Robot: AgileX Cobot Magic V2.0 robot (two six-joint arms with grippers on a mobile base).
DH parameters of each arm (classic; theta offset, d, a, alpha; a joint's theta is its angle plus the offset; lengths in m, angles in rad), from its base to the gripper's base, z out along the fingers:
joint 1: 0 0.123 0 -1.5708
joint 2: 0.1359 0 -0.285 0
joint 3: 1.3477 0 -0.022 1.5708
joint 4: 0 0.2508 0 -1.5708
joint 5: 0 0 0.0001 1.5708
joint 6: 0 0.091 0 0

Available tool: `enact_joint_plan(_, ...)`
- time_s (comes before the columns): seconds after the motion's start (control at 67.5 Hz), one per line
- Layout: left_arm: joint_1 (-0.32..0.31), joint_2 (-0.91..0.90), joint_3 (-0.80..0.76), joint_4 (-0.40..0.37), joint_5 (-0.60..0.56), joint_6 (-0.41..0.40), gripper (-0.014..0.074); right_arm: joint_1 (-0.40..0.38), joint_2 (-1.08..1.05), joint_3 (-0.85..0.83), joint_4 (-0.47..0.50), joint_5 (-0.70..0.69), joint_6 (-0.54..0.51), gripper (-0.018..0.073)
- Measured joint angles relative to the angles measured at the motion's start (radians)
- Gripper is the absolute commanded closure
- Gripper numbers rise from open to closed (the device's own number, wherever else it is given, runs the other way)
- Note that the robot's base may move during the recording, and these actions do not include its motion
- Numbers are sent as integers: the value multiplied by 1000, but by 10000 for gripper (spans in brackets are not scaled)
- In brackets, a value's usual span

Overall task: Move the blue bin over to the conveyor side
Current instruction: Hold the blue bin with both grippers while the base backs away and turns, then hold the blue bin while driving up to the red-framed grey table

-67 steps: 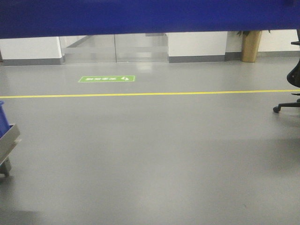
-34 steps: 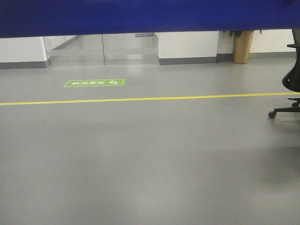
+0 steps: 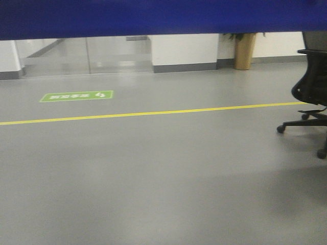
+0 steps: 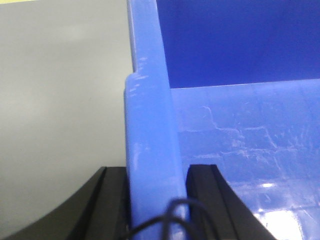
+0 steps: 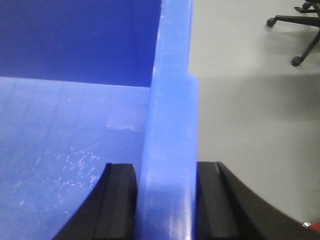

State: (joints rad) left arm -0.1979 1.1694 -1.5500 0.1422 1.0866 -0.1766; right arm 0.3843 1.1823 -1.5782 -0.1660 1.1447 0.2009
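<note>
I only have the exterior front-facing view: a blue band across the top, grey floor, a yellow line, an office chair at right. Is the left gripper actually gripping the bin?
Observer: Yes. The left wrist view shows the left gripper shut on the blue bin, with one finger on each side of its side wall.
Operator: And the right one?
Observer: It is the same. The right gripper clamps another wall, one finger inside and one outside.
Operator: Anything inside the bin?
Observer: The parts of the bin floor that the wrist views show are bare and scuffed. The rest is out of view.
</note>
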Motion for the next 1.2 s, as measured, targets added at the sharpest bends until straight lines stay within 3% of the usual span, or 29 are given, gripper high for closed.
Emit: enact_joint_plan(1.2, 0, 1, 0, 6, -2, 0, 612, 0, 0, 0, 0, 0, 0, 631)
